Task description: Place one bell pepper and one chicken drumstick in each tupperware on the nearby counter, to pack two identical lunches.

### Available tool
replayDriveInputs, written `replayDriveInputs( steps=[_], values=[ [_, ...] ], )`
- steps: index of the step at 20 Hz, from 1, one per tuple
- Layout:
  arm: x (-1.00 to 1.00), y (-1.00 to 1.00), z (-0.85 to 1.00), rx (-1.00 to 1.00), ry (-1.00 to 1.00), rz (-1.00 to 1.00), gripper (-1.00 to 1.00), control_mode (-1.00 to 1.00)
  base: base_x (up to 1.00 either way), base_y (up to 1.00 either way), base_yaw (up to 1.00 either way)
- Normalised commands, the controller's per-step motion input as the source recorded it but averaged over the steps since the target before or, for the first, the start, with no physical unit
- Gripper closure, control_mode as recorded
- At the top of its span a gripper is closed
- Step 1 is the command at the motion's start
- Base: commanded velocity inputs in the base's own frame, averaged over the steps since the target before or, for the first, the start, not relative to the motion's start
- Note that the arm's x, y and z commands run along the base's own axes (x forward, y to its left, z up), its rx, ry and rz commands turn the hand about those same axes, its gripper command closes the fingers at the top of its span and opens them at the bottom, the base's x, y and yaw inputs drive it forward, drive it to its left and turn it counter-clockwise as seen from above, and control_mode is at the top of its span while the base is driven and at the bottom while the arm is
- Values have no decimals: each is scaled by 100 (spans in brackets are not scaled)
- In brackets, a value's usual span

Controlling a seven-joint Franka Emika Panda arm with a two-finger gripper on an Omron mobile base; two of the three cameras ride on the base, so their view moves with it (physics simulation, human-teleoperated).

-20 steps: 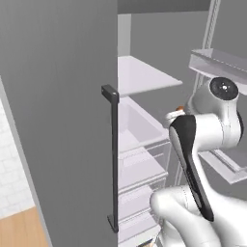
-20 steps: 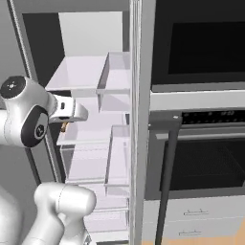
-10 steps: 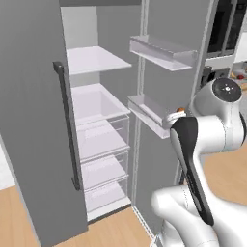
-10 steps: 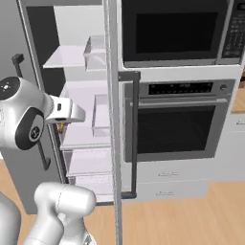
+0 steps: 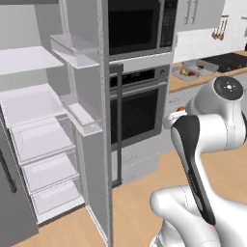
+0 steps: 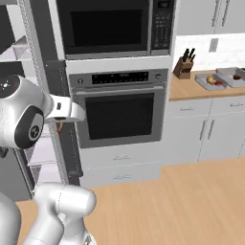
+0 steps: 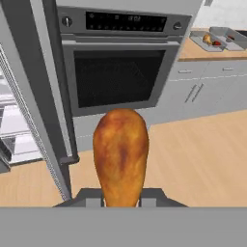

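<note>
A golden-brown chicken drumstick (image 7: 120,153) stands thick end forward between my fingers, and my gripper (image 7: 120,199) is shut on its thin end. From the right base view the hand (image 6: 67,109) sits in front of the oven, far from the counter (image 6: 191,89). Two grey tupperware trays rest on that counter. The left tupperware (image 6: 203,82) holds an orange drumstick (image 6: 210,79) and a red bell pepper (image 6: 219,82). In the right tupperware (image 6: 226,72) lies a bell pepper (image 6: 237,76). Both trays (image 7: 198,37) also show at the hand view's top right.
The open fridge (image 5: 38,144) with its door edge (image 5: 103,120) stands at the left. A wall oven (image 6: 119,112) and microwave (image 6: 107,28) face me. A knife block (image 6: 184,67) sits on the counter. Wooden floor (image 6: 182,201) stretches toward the cabinets.
The whole picture has swung from the fridge interior to the oven and the counter, so the camera has moved. The drumstick stays in my shut gripper.
</note>
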Motion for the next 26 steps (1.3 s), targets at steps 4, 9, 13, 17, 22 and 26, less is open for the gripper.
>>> replayDriveInputs(
  steps=[4,9,13,17,22,26],
  values=[
    [0,0,0,0,0,0,100,100,60,-100,-14],
    [0,0,0,0,0,0,100,100,100,-100,-3],
    [0,0,0,0,0,0,100,100,100,-100,0],
    [0,0,0,0,0,0,100,100,100,-100,0],
    [0,0,0,0,0,0,100,100,100,-100,3],
    [0,0,0,0,0,0,100,100,100,-100,5]
  ],
)
